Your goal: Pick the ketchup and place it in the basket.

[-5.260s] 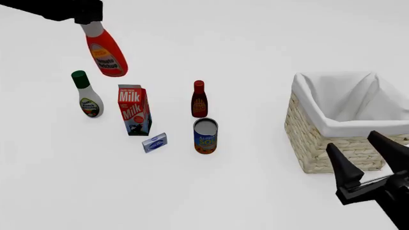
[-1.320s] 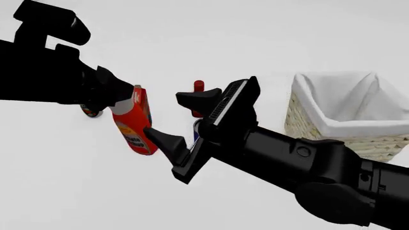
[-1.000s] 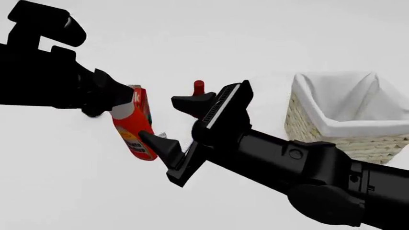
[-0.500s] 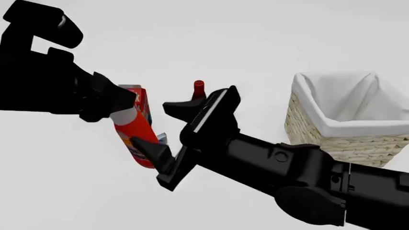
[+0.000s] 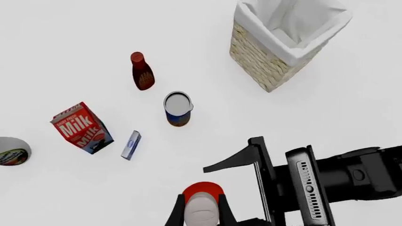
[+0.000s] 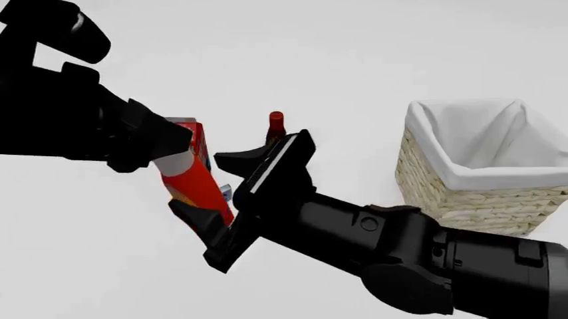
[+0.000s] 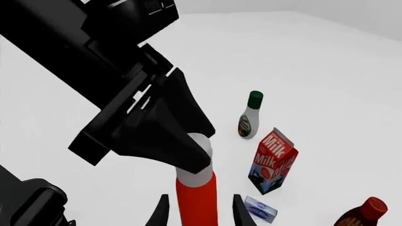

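Left wrist view: looking down on the table from high up. Gripping the ketchup (image 5: 202,207) by its white neck with the left gripper (image 5: 202,213), fingers pressed on both sides of the cap. Showing the right gripper (image 5: 251,188) just beside the bottle, jaws spread wide. Counting on the table one milk carton (image 5: 82,128), one can (image 5: 178,108), one small dark bottle (image 5: 142,71), one small blue packet (image 5: 131,144), one white bottle (image 5: 12,151) lying partly out of the picture, and one basket (image 5: 285,42), well apart from the ketchup.

Front view: holding the ketchup (image 6: 197,189) in the air, in front of the milk carton (image 6: 193,136), with the left gripper (image 6: 164,143) closed on the neck. Reaching in with the right gripper (image 6: 229,199), wide open, one finger above and one below the red body, apparently not yet clamping. Standing empty at the right, the basket (image 6: 443,193).

Right wrist view: looking along the open right fingers (image 7: 160,214), with the red body of the ketchup (image 7: 197,200) between them and the left gripper (image 7: 188,150) pinching the neck above.

Judging the progress: picking is done, a handover to the right arm seems to be in hand, and carrying to the basket and releasing inside it are left.
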Action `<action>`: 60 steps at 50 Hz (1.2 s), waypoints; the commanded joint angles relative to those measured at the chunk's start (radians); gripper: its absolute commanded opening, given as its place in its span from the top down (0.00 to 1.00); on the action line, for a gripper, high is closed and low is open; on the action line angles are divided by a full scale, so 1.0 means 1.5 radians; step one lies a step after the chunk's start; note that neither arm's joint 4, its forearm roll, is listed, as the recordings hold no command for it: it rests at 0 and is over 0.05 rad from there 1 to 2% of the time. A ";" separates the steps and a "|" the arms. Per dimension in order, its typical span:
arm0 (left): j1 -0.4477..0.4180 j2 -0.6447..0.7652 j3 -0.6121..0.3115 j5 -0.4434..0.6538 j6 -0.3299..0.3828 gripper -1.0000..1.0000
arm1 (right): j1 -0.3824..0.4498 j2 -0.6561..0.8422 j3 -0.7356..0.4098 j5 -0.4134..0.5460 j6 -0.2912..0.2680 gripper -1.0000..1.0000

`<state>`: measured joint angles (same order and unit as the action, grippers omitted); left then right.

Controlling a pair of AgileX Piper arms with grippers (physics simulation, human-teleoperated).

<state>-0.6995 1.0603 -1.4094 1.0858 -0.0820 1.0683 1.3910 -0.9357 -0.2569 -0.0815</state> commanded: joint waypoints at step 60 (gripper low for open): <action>0.009 -0.020 -0.048 -0.041 0.052 0.00 | 0.008 -0.049 0.070 -0.023 0.014 1.00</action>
<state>-0.7224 1.0375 -1.4628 1.0454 -0.0243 1.0834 1.3345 -0.8551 -0.2785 -0.0811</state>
